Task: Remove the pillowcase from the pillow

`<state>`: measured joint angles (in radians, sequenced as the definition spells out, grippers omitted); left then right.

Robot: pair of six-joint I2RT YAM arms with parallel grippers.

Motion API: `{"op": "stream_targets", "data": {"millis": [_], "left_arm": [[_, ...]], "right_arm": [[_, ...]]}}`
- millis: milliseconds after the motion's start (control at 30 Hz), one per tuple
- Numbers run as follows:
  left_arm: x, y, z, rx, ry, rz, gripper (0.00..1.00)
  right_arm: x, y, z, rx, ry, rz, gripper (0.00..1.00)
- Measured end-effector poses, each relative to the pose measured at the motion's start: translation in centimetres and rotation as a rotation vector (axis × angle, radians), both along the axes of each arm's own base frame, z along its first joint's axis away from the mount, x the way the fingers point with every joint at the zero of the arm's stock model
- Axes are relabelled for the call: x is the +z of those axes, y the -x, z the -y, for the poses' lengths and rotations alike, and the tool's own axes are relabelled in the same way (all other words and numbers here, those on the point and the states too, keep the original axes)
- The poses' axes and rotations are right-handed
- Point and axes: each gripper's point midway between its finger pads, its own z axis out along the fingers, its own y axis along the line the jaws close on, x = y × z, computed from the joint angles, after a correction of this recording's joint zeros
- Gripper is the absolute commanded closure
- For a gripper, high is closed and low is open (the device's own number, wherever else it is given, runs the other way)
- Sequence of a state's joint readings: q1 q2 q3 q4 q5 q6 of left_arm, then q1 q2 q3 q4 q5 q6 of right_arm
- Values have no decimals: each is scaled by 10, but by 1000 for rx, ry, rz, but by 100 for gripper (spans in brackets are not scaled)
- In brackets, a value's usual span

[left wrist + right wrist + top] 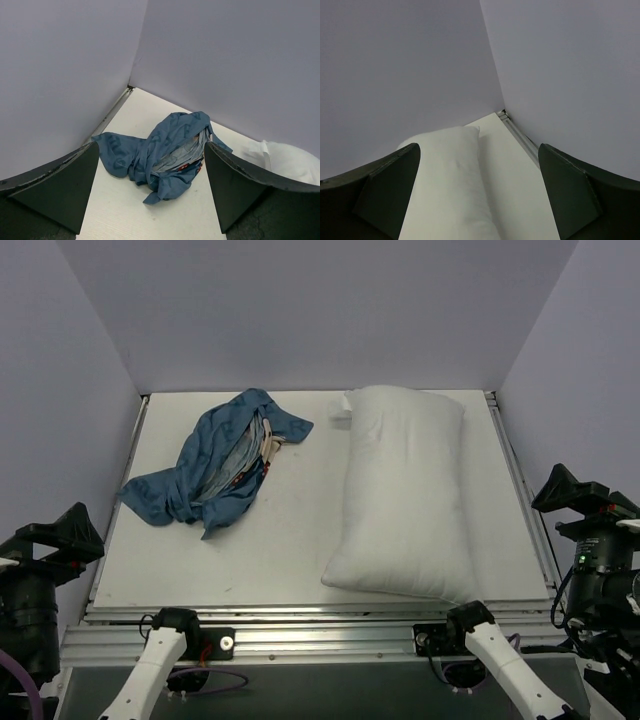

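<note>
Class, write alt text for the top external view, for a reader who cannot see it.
A crumpled blue pillowcase lies on the left of a white table, apart from a bare white pillow on the right.

White arms, black joints.
At left arm (150, 668) and right arm (512, 665) bases, purple cable (228, 676); left gripper (150, 146) matte black wedges.

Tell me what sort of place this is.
Most likely a robot test cell in a lab, not a home: plain lavender walls box in a white table, two arms are bolted to an aluminium rail at its near edge, and a pillow and a crumpled pillowcase lie on it.
</note>
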<state>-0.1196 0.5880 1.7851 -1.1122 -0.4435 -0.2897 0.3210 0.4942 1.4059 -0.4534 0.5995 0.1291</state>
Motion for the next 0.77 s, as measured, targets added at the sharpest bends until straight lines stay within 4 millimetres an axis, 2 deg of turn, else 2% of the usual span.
{"op": "stream_targets", "data": {"millis": [133,233,767], "left_arm": [[-9,-2,-5,26,-3,-29,6],[-21,-8,-6,37,-9,-71,6],[-42,-20,-12,72,-27,-148,6]], "right_arm": [[-21,-9,-3,0,26,-69,0],[-29,-12,-4,0,34,-91,0],[-34,-15,-7,12,54,-88,0]]}}
